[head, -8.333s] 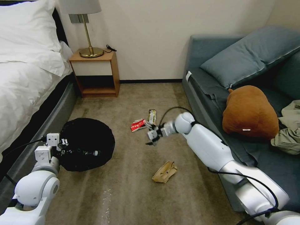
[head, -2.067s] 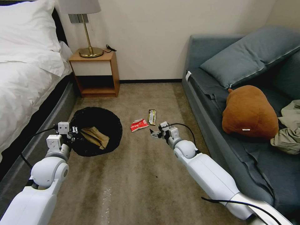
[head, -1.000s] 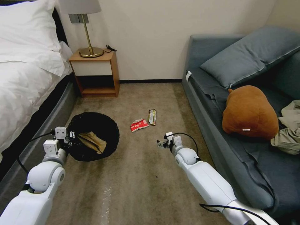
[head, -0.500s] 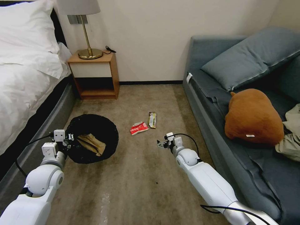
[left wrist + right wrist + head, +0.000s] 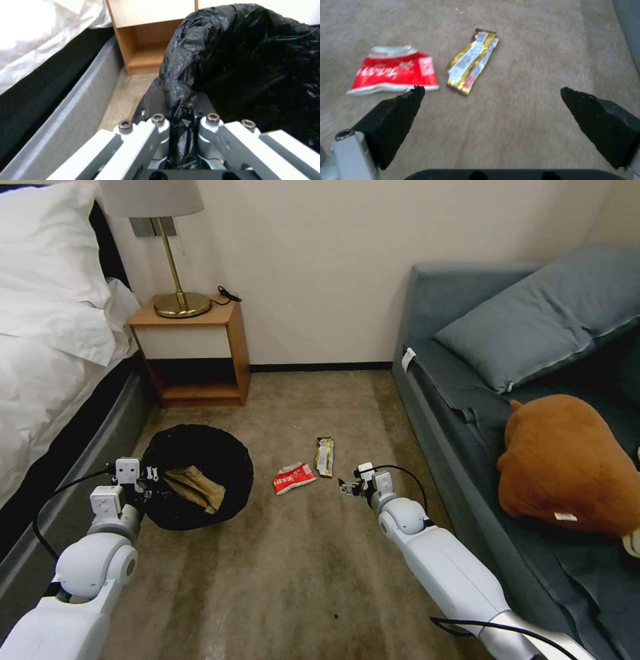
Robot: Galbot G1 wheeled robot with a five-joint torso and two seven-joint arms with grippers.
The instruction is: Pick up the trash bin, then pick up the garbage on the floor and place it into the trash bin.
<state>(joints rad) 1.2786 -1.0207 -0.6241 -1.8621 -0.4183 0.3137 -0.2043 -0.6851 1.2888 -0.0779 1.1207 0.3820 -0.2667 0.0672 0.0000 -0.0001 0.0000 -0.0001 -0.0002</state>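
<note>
Carpeted bedroom floor between bed and sofa: two wrappers left to collect, bin already in hand.

Judging by the scene, the pick-up of floor litter is under way; the trash bin, lined in black plastic, hangs from the left gripper, whose fingers are clamped on the bag-covered rim, and crumpled brown paper already lies inside; the red-and-white snack packet and the dark-and-yellow bar wrapper lie side by side on the carpet, just apart; the right gripper hovers low and near them, jaws spread wide and empty, its arm stretched forward along the sofa's edge; the next move probably calls for lowering onto one flat wrapper and pinching it off the carpet, which may be fiddly with so thin a target.
</note>
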